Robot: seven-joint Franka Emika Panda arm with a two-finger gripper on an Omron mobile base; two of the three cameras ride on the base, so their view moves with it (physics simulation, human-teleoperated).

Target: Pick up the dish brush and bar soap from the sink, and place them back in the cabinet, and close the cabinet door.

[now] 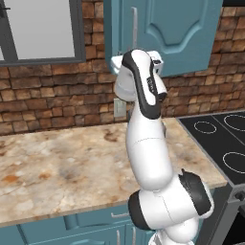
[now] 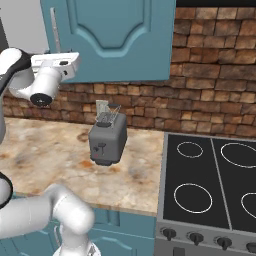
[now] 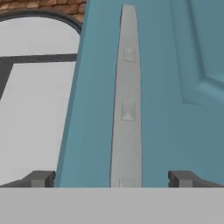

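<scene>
A broad mottled beige stone tabletop runs under a red-brown brick wall, with a black glass stovetop marked with white rings at its right end. Above, the teal-blue wall-hung cabinet carries its teal-blue cabinet door with a raised arched moulding, which stands partly open from the cabinet front in both base views. To the left of the cabinet is a grey-framed window with a pale pane. The white arm with dark joints rises from the tabletop's near edge up to the door's lower left corner. A grey two-slot toaster stands on the tabletop near the stove.

The slim vertical silver handle runs along the door's left edge. In the hand view, the hand sits just below the handle's lower end, its two dark fingertips spread wide apart, one to each side of the handle, clamped on nothing. The left tip lies past the door's edge, the right tip in front of the door panel. I cannot tell whether the hand touches the door.
</scene>
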